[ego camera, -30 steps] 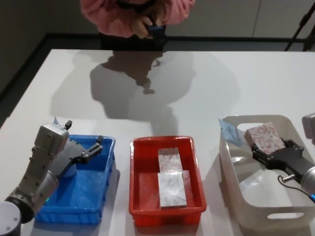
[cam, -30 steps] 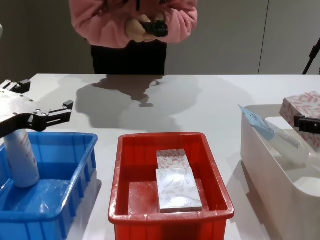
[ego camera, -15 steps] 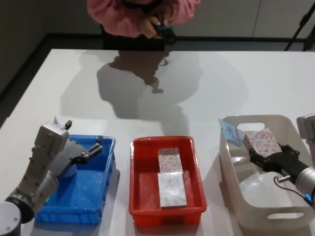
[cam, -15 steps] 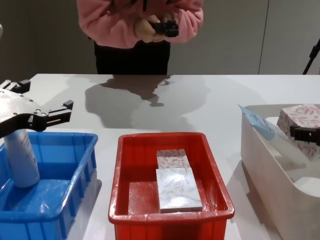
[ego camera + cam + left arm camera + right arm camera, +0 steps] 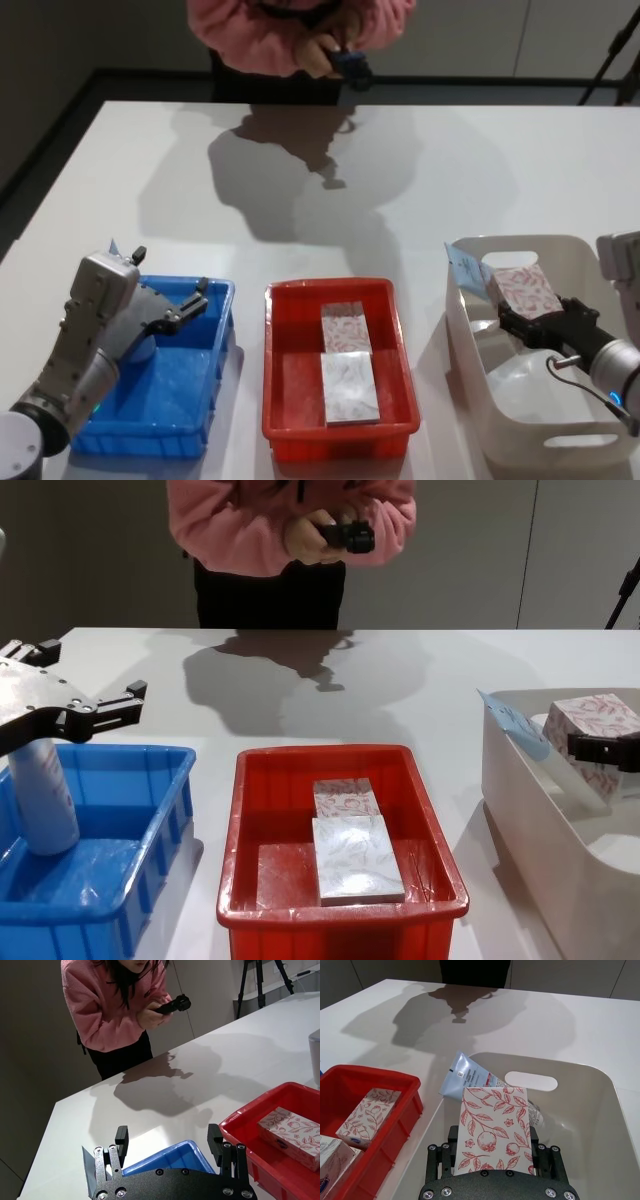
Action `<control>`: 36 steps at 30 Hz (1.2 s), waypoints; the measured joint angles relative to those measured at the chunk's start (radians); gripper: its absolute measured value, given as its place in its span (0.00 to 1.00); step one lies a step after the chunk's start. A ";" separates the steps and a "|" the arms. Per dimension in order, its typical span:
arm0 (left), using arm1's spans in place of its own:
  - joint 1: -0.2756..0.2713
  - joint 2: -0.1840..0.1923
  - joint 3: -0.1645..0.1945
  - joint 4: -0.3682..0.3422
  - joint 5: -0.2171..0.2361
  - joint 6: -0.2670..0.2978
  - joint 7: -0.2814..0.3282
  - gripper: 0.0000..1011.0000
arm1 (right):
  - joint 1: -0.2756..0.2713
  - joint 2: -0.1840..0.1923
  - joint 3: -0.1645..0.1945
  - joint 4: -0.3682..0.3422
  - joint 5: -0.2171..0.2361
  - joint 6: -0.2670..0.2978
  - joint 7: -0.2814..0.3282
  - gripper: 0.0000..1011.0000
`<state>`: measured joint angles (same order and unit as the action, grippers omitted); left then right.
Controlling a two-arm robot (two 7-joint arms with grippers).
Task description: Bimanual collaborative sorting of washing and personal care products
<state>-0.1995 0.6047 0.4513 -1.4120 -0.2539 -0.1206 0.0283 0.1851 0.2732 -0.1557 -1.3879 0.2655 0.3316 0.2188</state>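
White table [image 5: 420,190] bearing blue crate [image 5: 165,400], red crate [image 5: 340,435], white tub [image 5: 520,440].

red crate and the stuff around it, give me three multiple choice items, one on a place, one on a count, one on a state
1. Where does the white bottle stand?
A. in the blue crate
B. in the red crate
C. on the bare table

2. How many boxes lie in the red crate?
A. one
B. three
C. four

3. What is the right gripper doing?
A. hanging open
B. shut on a tube
C. shut on a red-leaf box

Answers: 1 A, the white bottle stands upright in the blue crate. 2 B, three boxes lie in the red crate. 3 C, the right gripper clamps the red-leaf box over the white tub.
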 joint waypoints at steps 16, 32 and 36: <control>0.000 0.000 0.000 0.000 0.000 0.000 0.000 0.99 | 0.047 -0.020 -0.009 0.057 0.002 -0.014 -0.004 0.78; 0.000 0.000 0.000 0.000 0.000 0.000 0.000 0.99 | 0.101 -0.039 -0.025 0.139 -0.025 -0.033 -0.013 0.78; 0.000 0.000 0.000 0.000 0.000 0.000 0.000 0.99 | 0.112 -0.043 -0.026 0.159 -0.030 -0.034 -0.013 0.78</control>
<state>-0.1995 0.6047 0.4514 -1.4120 -0.2539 -0.1205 0.0283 0.2974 0.2298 -0.1814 -1.2292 0.2355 0.2979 0.2054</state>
